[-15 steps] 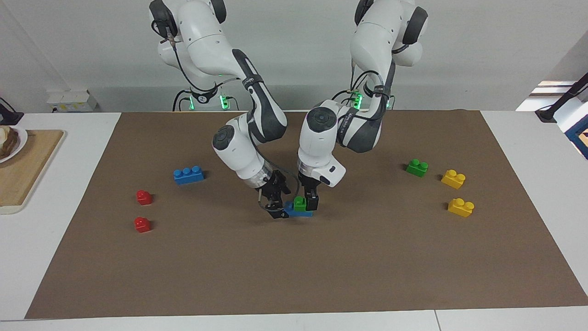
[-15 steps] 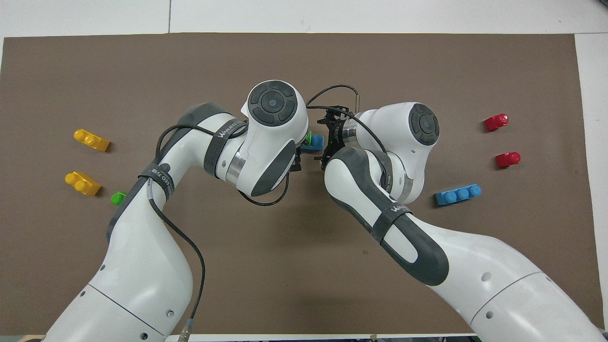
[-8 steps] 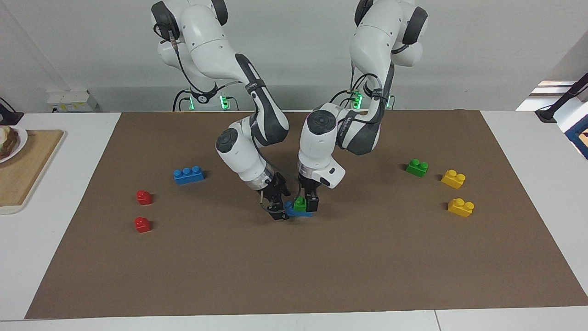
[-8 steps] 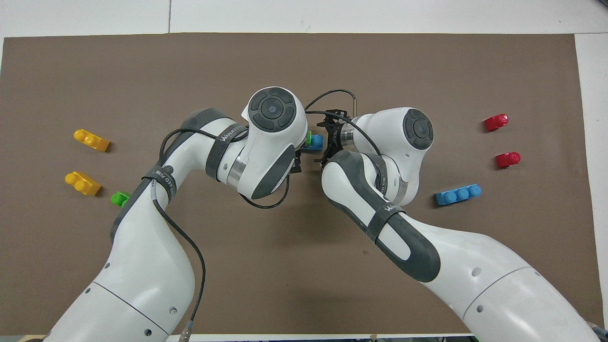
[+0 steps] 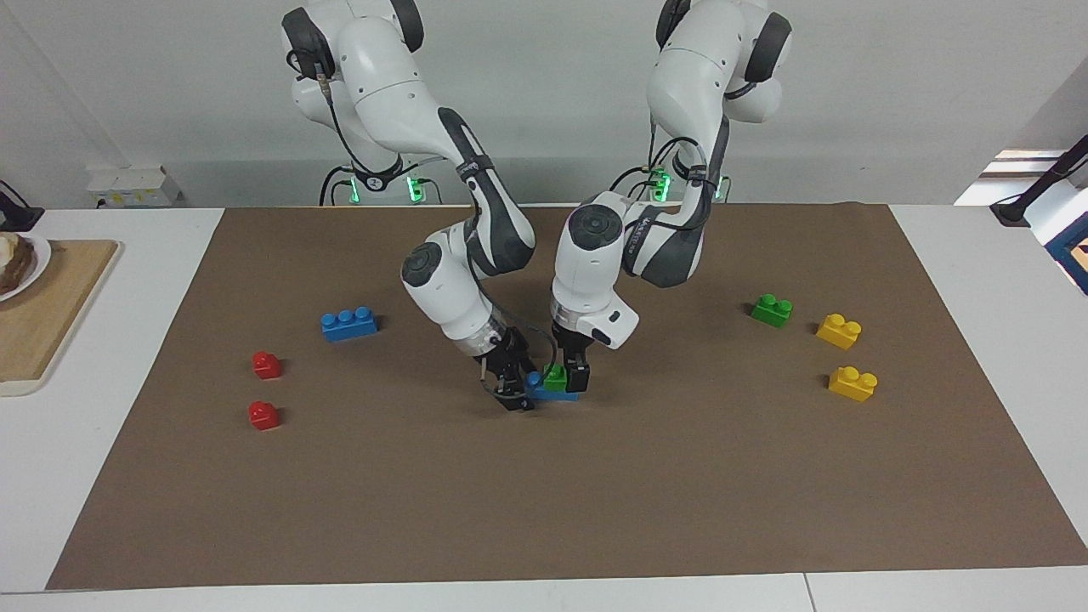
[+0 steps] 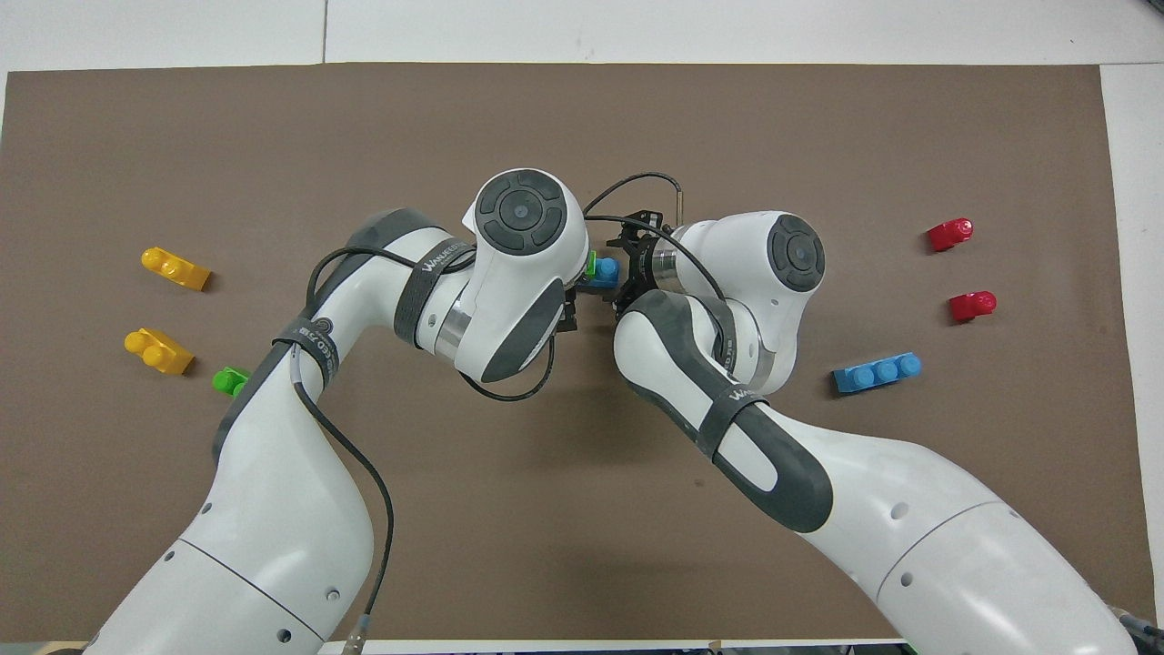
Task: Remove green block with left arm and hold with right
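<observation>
Bright even lighting, both views sharp; soft faint shadows under arms, no glare.

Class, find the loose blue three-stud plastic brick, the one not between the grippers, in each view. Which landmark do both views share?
Facing view: the loose blue three-stud plastic brick lies at the picture's left, above the two small red plastic blocks.
Overhead view: the brick lies at the right, below those red blocks.
Shared landmark: the red blocks.
</observation>
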Motion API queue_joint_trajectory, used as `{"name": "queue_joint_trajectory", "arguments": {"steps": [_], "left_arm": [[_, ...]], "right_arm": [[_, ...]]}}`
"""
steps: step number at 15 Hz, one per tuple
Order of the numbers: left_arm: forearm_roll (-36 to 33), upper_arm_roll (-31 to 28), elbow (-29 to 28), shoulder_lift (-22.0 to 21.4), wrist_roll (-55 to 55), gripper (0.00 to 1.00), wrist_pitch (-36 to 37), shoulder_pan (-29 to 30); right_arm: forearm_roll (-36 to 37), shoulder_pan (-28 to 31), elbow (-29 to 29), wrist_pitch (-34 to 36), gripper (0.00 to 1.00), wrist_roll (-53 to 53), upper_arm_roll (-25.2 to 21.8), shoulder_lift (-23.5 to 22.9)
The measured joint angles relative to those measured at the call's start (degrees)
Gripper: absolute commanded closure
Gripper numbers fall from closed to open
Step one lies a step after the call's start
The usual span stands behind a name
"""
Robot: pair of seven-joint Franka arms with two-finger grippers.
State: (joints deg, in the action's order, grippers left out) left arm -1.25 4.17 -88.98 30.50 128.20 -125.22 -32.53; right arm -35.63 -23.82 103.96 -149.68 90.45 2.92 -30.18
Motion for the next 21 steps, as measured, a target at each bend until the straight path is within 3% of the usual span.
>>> {"name": "queue_joint_trajectory", "arguments": {"steps": [3, 7, 10, 12, 13, 21], "left_arm": [[0.0, 0.0, -0.01, 0.0, 0.01, 0.0, -0.01, 0.0], [0.0, 0.0, -0.11, 0.0, 0.02, 0.0, -0.03, 0.0], [-0.04, -0.01, -0.32, 0.0, 0.17, 0.44, -0.11, 0.0], [-0.65, -0.02, -0.39, 0.0, 0.26, 0.92, -0.11, 0.0], [-1.21, -0.12, -0.3, -0.01, 0.31, 1.0, -0.42, 0.0], [-1.85, -0.41, -0.01, -1.44, 0.21, 1.0, 0.87, 0.1]], "right_arm": [[0.0, -0.01, 0.0, 0.0, 1.0, -0.53, 0.0, 0.01], [0.0, -0.02, -0.01, -0.01, 1.0, -0.64, 0.0, 0.01], [0.0, -0.02, -0.01, -0.01, 1.0, -0.64, 0.0, 0.01], [0.0, -0.02, -0.01, -0.01, 1.0, -0.65, 0.01, 0.01], [0.0, -0.05, 0.0, 0.0, 1.0, -0.91, 0.02, 0.01], [0.0, -0.34, -0.18, -0.09, 1.0, -2.18, 0.07, 0.11]]}}
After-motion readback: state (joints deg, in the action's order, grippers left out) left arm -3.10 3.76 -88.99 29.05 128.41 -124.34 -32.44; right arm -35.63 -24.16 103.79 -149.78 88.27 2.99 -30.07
